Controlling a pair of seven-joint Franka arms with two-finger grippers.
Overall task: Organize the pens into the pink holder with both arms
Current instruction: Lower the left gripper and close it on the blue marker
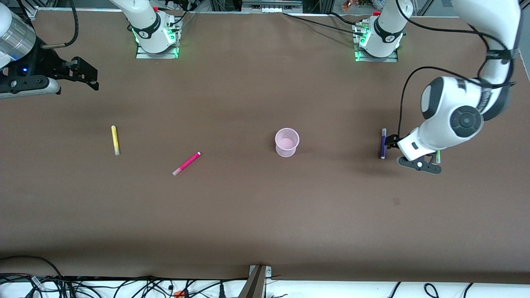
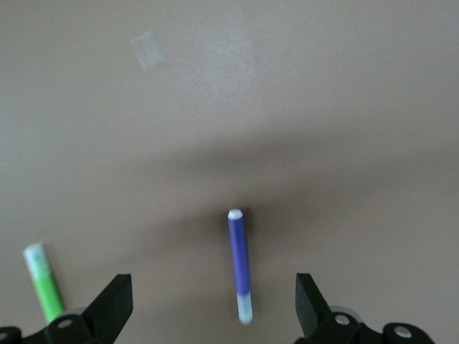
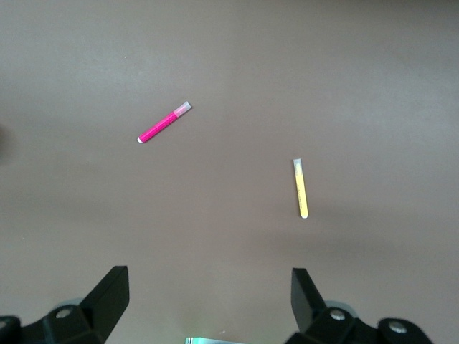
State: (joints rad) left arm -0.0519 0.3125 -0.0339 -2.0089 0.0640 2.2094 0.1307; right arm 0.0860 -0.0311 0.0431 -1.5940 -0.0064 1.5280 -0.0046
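Green pen point(image 1: 438, 156) perhaps half-hidden under left gripper point(image 2: 214, 304)

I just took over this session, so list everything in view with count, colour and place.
pink holder: one, translucent pale pink, upright mid-table, nothing visible in it.
yellow pen: one, lying flat toward the right arm's end of the table.
magenta pen: one, lying flat at a slant between the yellow pen and the holder, nearer to the front camera than both.
purple pen: one, dark purple, lying flat toward the left arm's end, framed between the left gripper's open fingers in the left wrist view.
green pen: one, bright green, lying beside the purple pen, mostly hidden under the left arm in the front view.
left gripper: black, open, low over the purple pen.
right gripper: black, open, waiting at its end of the table.
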